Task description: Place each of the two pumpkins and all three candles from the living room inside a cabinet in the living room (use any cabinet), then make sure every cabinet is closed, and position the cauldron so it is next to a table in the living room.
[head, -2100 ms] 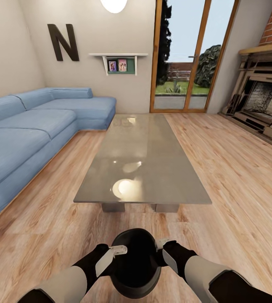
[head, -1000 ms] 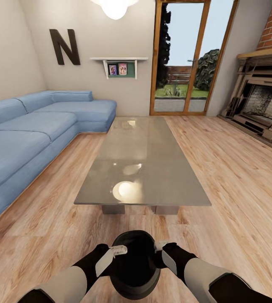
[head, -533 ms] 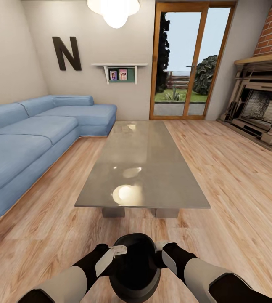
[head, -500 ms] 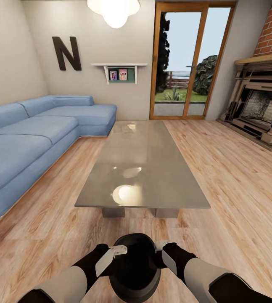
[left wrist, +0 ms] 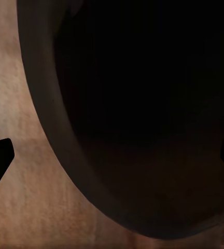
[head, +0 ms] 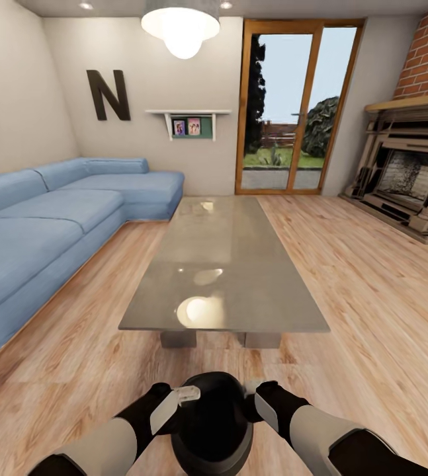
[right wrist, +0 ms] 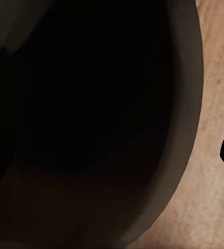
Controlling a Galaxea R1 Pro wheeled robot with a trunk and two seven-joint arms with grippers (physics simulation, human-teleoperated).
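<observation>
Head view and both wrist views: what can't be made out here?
- Round black cauldron: head view, bottom cut by frame edge; whether it rests on the floor is unclear.
- Left gripper, right gripper: grip on the rim unclear.
- Wrist views: cauldron interior too dark.

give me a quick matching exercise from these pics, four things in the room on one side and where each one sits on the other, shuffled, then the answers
Things:
1. cauldron
2. sofa
3. fireplace
4. table

Places:
A. along the wall on the robot's left side
B. between the left gripper and right gripper, over the floor
C. straight ahead in the middle of the room
D. below the brick wall on the robot's right side

Pairs: 1-B, 2-A, 3-D, 4-C
</observation>
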